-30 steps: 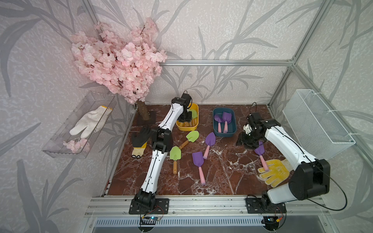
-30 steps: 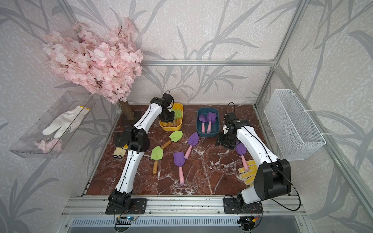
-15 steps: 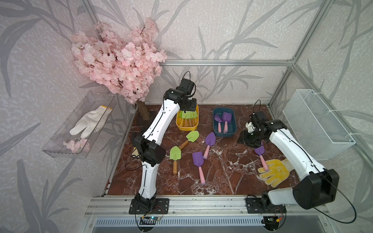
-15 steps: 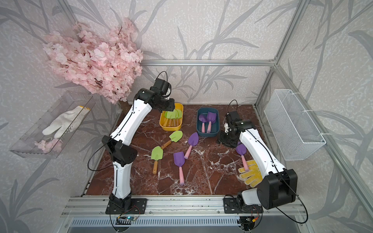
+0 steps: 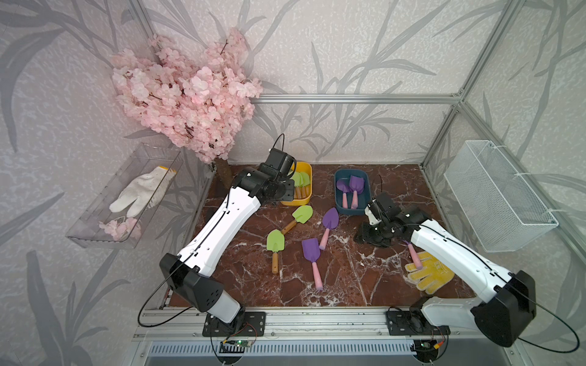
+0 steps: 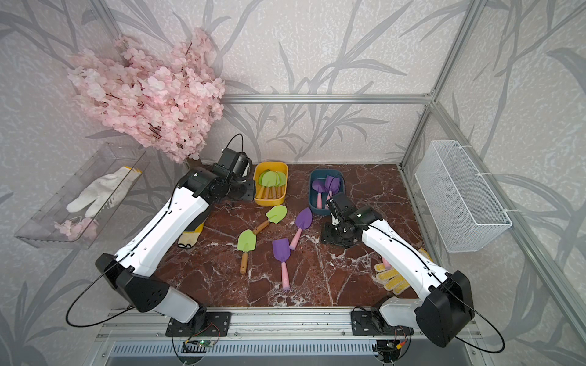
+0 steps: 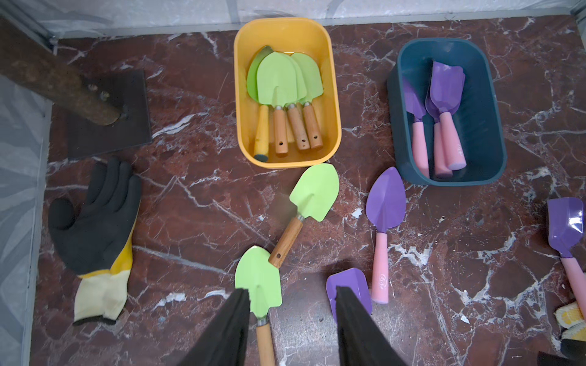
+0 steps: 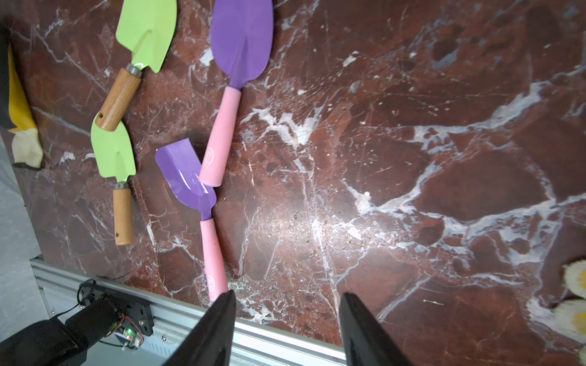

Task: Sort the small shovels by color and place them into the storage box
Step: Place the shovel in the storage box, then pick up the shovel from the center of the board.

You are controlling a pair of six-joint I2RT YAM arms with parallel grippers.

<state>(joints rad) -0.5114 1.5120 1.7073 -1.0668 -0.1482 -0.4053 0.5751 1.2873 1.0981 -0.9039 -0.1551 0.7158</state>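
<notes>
Beside left hand [image 6: 249, 189], green shovels [image 6: 271, 180] sit boxed.

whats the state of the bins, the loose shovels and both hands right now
yellow bin, holds only green shovels
blue bin, holds only purple shovels
loose green shovels, two lying on table
loose purple shovels, three on table, one handle over yellow glove
left hand, open, empty
right hand, open, empty

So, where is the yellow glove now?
In both top views the yellow glove lies on the table's right side near the front edge, partly under the right arm; a purple shovel rests its pink handle on it.
</notes>
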